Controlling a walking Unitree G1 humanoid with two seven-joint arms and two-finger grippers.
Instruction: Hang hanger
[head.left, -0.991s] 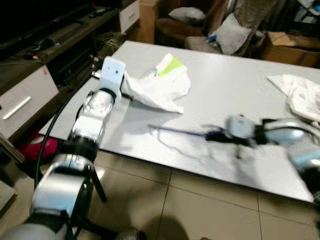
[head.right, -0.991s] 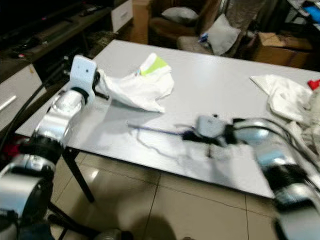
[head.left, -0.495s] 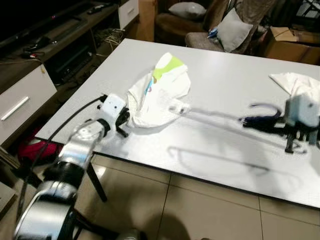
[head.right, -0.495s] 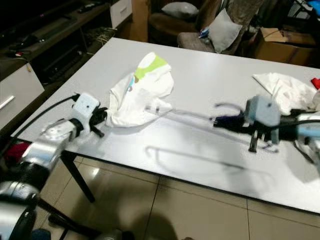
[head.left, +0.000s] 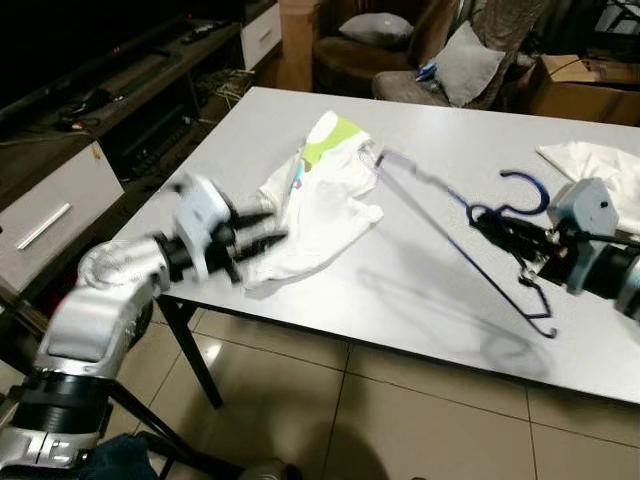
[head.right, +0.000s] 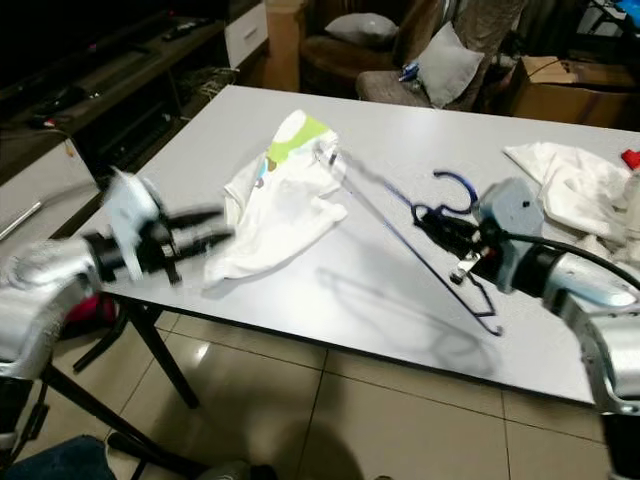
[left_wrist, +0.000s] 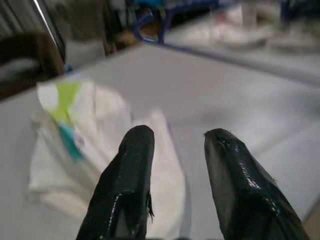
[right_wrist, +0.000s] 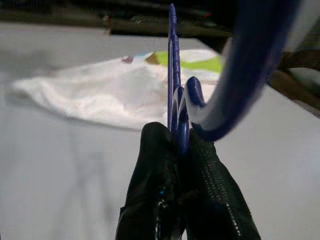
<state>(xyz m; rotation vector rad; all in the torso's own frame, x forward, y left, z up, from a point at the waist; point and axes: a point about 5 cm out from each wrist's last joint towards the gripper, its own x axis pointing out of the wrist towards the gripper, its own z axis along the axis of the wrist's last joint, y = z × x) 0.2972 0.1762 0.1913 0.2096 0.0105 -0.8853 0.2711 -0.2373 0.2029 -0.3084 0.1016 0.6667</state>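
Your right gripper (head.right: 447, 232) is clamped on the blue hanger (head.left: 470, 230) just below its hook, and in the right wrist view you can see both black fingers (right_wrist: 200, 190) pinched tight on the neck with the hook curling up past them. The hanger is held up off the white table (head.left: 480, 150), tilted, with one long arm reaching out toward the white shirt (head.left: 315, 195) and its tip in the air, clear of the shirt, while the other end hangs low beside your gripper, just above the tabletop. Your left gripper (head.left: 262, 230) is at the near-left corner of the table, right at the shirt's lower edge; it's blurred in the head views, but the left wrist view shows its two fingers (left_wrist: 131, 180) spread apart with nothing between them, pointing at the shirt. More white cloth (head.right: 565, 190) is piled at the far right of the table, well apart from the shirt
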